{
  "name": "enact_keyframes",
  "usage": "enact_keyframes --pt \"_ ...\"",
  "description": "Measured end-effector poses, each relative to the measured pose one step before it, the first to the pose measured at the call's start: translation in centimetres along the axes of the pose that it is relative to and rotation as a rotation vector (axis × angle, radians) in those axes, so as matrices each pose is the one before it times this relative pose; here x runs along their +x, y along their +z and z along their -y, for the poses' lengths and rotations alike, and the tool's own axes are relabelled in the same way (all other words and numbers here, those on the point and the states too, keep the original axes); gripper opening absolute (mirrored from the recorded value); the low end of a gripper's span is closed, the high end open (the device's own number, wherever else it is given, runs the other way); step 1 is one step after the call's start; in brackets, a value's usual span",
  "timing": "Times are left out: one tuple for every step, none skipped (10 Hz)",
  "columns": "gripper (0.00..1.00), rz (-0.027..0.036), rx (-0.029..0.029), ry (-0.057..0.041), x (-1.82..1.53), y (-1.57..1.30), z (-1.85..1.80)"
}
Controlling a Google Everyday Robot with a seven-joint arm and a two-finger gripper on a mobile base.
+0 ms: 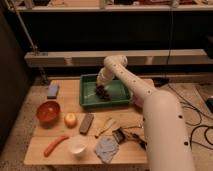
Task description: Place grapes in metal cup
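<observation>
The grapes (103,92), a dark reddish-purple cluster, lie in the green tray (118,99) at the back middle of the table. My gripper (101,87) reaches down into the tray from the white arm on the right. It sits right on top of the bunch and is shut on it. The grapes still rest low in the tray. The metal cup is out of view.
On the wooden table stand a blue sponge (52,90), a red bowl (48,111), an orange-red apple (70,119), a dark bar (86,123), an orange carrot-like stick (55,145), a white cup (77,146), a grey-blue cloth (106,149) and small dark items (120,135).
</observation>
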Motion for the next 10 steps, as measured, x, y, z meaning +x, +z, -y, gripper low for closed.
enact_keyframes --pt "0.00 -0.01445 0.02242 0.01685 0.784 -1.393 -0.141" --pt "0.00 -0.01506 0.02420 0.02273 0.841 -1.349 -0.415" --pt "0.00 -0.01262 0.02066 0.02763 0.899 -1.291 -0.821" --pt "0.00 -0.00818 0.01266 0.02351 0.657 -0.946 -0.761" --pt "0.00 -0.01063 0.01635 0.03326 0.878 -1.325 -1.115" --pt "0.00 -0.00311 0.01604 0.02592 0.584 -0.782 -0.419" --pt "0.00 -0.00084 0.01191 0.01229 0.363 -0.422 0.013" --pt "0.00 -0.00064 0.02815 0.02402 0.683 -1.092 -0.008" --pt "0.00 -0.00335 0.01345 0.01053 0.442 -0.903 0.025" --pt "0.00 -0.00784 0.00834 -0.00056 0.405 -1.135 0.127"
